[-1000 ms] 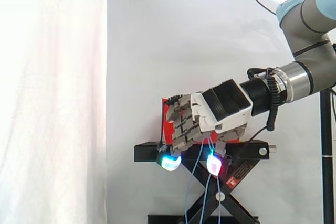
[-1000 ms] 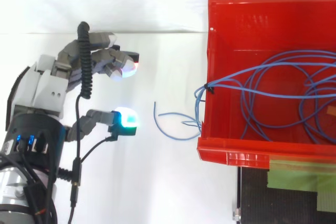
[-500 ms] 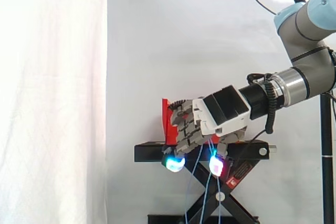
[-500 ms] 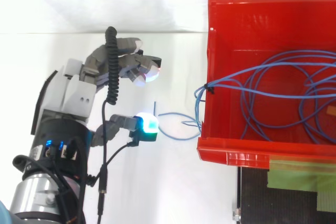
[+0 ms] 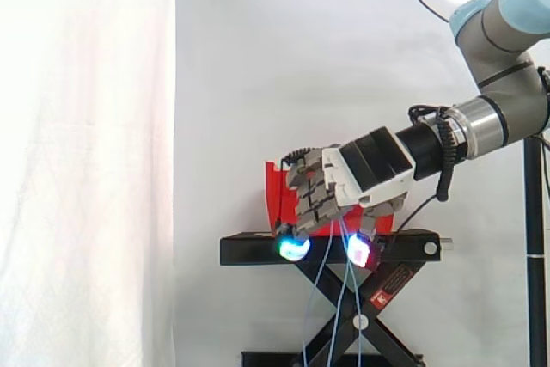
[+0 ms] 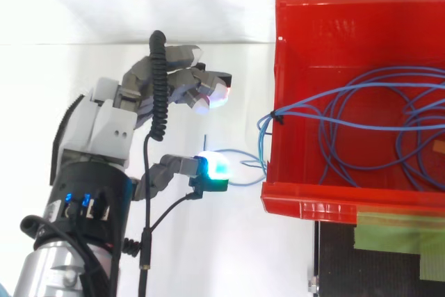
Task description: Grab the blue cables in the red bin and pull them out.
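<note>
The red bin [image 6: 299, 193] holds several loops of thin blue cable [image 6: 375, 113]. A bundle of cable crosses the bin's left wall and hangs down outside it [image 6: 261, 151]; in the side view those strands drop past the black stand [image 5: 322, 298]. My hand [image 6: 115, 126] is left of the bin, outside it, fingers relaxed and spread with nothing between them. The thumb's glowing tip [image 6: 214, 167] lies over the hanging cable end; the other fingertips [image 6: 208, 95] stay a short way from the bin wall. From the side, the hand [image 5: 344, 182] is in front of the bin [image 5: 279, 191].
The bin sits on a black scissor stand [image 5: 258, 249] before the pale wall. A green-taped black surface [image 6: 389, 241] lies below the bin in the top view. The arm [image 5: 503, 40] comes in from the right in the side view.
The hand has moved toward the bin's left wall and risen slightly in the side view. Its fingers stay open; the cables have not moved.
</note>
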You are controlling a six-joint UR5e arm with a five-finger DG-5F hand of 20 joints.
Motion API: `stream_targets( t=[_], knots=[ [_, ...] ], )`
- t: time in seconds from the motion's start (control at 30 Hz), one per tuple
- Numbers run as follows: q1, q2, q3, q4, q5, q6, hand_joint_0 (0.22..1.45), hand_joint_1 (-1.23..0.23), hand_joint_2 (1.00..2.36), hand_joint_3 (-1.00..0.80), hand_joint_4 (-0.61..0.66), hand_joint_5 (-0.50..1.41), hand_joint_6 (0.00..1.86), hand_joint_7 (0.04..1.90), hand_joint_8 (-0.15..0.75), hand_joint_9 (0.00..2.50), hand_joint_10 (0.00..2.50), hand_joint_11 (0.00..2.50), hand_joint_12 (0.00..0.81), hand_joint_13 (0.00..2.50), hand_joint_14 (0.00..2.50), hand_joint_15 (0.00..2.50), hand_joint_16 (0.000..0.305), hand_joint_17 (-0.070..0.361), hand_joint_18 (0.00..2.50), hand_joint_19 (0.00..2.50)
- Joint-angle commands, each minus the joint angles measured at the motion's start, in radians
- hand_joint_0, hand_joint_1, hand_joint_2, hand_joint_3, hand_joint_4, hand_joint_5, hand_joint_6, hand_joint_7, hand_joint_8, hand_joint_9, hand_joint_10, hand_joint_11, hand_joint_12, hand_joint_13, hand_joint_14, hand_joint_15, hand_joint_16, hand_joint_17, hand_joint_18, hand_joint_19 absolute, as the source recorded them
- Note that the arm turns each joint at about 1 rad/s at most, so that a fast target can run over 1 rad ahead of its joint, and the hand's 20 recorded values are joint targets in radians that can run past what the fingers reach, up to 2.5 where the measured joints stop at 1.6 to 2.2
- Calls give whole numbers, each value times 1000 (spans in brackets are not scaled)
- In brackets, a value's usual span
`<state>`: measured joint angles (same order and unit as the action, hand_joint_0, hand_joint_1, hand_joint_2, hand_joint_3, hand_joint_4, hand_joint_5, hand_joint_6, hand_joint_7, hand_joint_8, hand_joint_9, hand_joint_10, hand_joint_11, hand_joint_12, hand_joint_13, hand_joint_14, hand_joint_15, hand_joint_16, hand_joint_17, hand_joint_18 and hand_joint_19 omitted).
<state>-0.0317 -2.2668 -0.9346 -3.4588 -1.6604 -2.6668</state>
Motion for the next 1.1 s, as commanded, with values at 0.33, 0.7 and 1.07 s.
stream_targets(
  t=[0.33,0.7,1.07],
  knots=[
    [-2,20,0,-2,-2,-34,766,-1008,1000,-1000,243,669,15,593,289,817,19,1385,419,676,23,726,58,130,581,651],
    [-24,20,-27,1,-2,-35,737,-1019,1000,-1000,240,737,12,646,296,832,19,1382,424,675,25,726,59,133,586,635],
    [-53,21,-12,4,-32,-61,734,-1024,1000,-1000,228,764,14,649,296,860,19,1376,419,682,23,717,59,133,585,635]
  ],
)
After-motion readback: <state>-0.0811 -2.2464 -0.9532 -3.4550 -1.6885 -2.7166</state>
